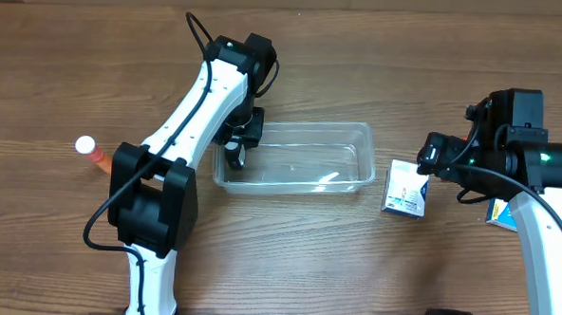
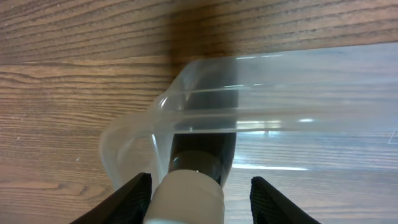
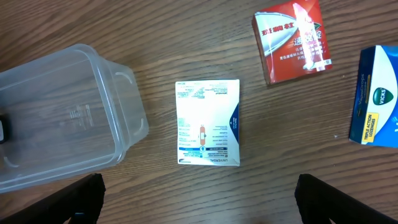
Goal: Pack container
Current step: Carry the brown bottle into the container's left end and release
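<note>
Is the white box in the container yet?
No, the white box lies on the wooden table, just outside the container.

The table [image 1: 362, 47] is brown wood. A white box [image 3: 208, 122] with blue print lies flat on it. A red box [image 3: 292, 42] lies near it, and a blue box [image 3: 376, 99] lies close to the red one. Far away on the other side lies an orange tube [image 1: 93, 153] with a white cap. A dark bottle [image 2: 202, 149] with a white top shows in the left wrist view.
</note>
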You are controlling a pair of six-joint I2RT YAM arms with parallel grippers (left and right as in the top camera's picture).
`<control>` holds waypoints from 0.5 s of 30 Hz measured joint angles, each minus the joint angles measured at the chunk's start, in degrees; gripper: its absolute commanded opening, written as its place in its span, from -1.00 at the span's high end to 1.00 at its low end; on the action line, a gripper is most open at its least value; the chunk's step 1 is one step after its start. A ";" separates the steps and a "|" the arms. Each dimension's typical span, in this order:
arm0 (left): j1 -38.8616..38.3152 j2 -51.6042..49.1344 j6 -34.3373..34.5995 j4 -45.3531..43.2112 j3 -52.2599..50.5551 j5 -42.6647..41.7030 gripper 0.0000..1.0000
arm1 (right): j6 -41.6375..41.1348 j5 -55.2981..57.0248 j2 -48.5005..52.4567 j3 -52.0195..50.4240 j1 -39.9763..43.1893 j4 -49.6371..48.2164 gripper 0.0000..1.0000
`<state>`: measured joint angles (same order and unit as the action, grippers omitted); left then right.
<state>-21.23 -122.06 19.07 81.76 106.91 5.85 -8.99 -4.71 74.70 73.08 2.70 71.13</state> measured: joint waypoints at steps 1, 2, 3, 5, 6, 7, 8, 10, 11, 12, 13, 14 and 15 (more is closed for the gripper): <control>-0.02 0.00 -0.17 0.24 0.02 0.00 -0.08 | 0.00 0.00 0.00 0.00 0.00 0.00 -1.00; -0.02 0.00 -0.76 0.52 0.02 -0.02 -0.09 | 0.00 0.00 0.00 0.00 0.00 -0.04 -1.00; -0.02 0.13 -1.27 0.57 0.02 -0.02 -0.12 | 0.00 -0.02 0.00 0.00 0.00 -0.02 -1.00; -0.02 1.22 -2.12 0.66 0.02 -0.02 -0.22 | 0.00 0.00 0.00 0.00 0.00 -0.02 -1.00; -0.02 2.45 -2.58 0.87 0.02 -0.02 -0.35 | 0.00 0.02 0.00 0.00 0.00 0.00 -1.00; 0.00 4.15 -2.99 1.14 0.04 0.04 -0.59 | 0.00 0.00 0.00 0.00 0.00 0.02 -1.00; 0.15 7.28 -3.17 1.36 0.07 0.24 -0.79 | 0.00 -0.02 0.00 0.00 0.00 0.00 -1.00; 0.63 13.35 -3.85 1.81 0.37 0.87 -1.00 | -0.02 0.00 0.02 0.00 0.00 -0.04 -1.00; 1.38 16.98 -4.35 2.38 0.70 1.09 -1.00 | 0.00 0.00 0.00 0.00 0.00 -0.02 -1.00; 2.97 21.55 -4.44 3.37 1.22 1.36 -1.00 | 0.00 0.00 0.00 0.00 0.00 0.00 -1.00; 4.70 24.57 -4.44 4.13 1.73 1.60 -1.00 | 0.02 0.00 0.00 0.00 0.00 -0.02 -1.00; 6.99 27.39 -4.46 4.98 2.12 1.75 -1.00 | 0.02 0.00 0.00 0.00 0.00 -0.02 -1.00; 11.06 30.47 -4.44 6.27 2.21 2.21 -1.00 | 0.00 0.00 0.00 0.00 0.00 0.00 -1.00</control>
<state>-10.17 -91.59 14.63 88.03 109.12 8.05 -8.99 -4.71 74.70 73.08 2.70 71.13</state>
